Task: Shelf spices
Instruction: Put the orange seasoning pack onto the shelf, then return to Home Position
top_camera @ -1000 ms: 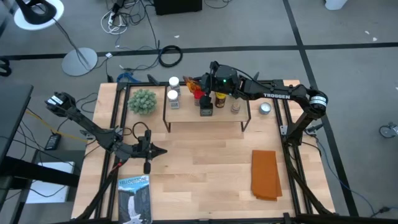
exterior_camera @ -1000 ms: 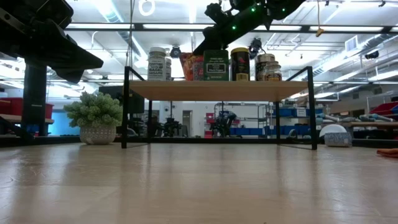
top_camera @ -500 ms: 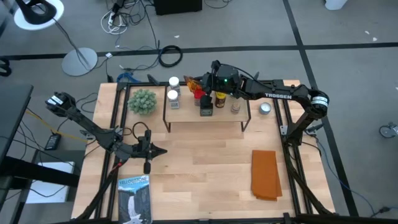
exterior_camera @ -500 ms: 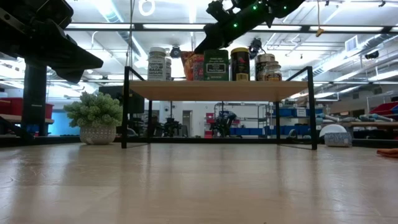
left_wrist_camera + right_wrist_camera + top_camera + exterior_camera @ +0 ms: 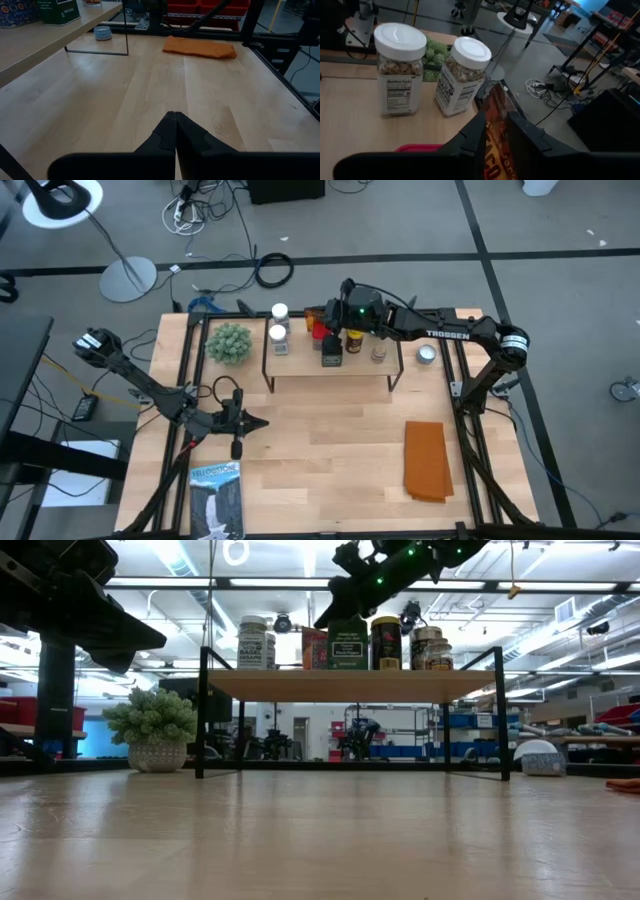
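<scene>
The shelf [image 5: 330,372] stands at the table's far side. On its top board stand two white-lidded jars [image 5: 400,67] [image 5: 465,75], a red box [image 5: 320,330], a dark box [image 5: 332,352], a yellow-lidded jar [image 5: 354,337] and a tan-lidded jar [image 5: 378,352]. My right gripper [image 5: 322,315] hangs over the shelf's far left part, holding the orange-brown packet [image 5: 496,112]. My left gripper [image 5: 262,423] waits shut over the table's left half. My right gripper pinches the orange-brown packet between its two fingers [image 5: 475,132], by an edge [image 5: 495,131] of the flat packet. The fingers come from the table's right, slanting down. The packet stands on edge just beyond the red box [image 5: 420,148]; what its lower end rests on is hidden.
A potted plant [image 5: 229,342] stands left of the shelf and a small round tin [image 5: 427,354] to its right. A folded orange cloth [image 5: 426,460] lies near the right edge, a blue-and-white package [image 5: 216,498] at the near left. Bare wood lies between them.
My right gripper has drawn the packet in toward the red box. A second ago the packet leaned out to the left of that box in the low view; now only a narrow strip of it shows there. The left arm has kept still.
</scene>
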You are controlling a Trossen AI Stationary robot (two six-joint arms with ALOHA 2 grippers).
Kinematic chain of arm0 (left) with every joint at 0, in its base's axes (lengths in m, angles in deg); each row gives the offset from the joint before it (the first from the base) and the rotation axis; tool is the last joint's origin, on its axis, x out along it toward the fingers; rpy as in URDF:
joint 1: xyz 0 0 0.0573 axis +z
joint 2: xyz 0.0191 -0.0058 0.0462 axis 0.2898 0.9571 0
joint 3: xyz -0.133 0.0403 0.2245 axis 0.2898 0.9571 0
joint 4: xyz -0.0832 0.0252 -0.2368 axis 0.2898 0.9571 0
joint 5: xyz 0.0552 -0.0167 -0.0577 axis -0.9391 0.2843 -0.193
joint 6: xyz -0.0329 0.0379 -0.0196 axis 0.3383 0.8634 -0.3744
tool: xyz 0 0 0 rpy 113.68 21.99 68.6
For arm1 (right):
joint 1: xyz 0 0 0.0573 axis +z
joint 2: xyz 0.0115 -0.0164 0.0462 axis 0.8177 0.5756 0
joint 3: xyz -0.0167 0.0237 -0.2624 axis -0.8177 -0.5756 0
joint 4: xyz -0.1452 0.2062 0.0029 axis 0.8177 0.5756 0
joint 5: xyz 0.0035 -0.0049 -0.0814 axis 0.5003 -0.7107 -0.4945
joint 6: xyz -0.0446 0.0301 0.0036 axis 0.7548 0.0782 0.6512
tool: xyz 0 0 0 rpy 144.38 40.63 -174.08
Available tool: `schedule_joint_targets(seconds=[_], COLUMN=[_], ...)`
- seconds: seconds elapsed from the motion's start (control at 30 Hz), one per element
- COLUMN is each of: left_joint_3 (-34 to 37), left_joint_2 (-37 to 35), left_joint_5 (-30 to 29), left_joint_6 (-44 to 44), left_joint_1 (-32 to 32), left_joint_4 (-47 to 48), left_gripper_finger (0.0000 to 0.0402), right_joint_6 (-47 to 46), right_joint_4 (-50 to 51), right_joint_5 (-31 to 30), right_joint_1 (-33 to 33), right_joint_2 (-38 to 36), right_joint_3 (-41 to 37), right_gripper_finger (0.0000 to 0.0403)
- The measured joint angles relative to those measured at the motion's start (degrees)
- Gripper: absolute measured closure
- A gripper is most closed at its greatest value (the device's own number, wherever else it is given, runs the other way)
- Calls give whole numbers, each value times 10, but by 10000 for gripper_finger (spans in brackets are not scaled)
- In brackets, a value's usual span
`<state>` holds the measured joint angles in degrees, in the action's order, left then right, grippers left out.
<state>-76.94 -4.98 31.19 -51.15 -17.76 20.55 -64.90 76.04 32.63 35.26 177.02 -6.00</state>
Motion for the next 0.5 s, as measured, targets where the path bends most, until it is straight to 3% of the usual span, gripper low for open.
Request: schedule_joint_targets(seconds=[0.23,0.5], left_joint_3=[0,0], left_joint_2=[0,0], left_joint_5=[0,0], left_joint_6=[0,0], left_joint_1=[0,0], left_joint_4=[0,0], left_gripper_finger=[396,396], right_joint_6=[1,6], right_joint_4=[2,2], right_joint_5=[0,-27], right_joint_1=[1,21], right_joint_2=[-5,-64], right_joint_3=[0,0], right_gripper_finger=[326,325])
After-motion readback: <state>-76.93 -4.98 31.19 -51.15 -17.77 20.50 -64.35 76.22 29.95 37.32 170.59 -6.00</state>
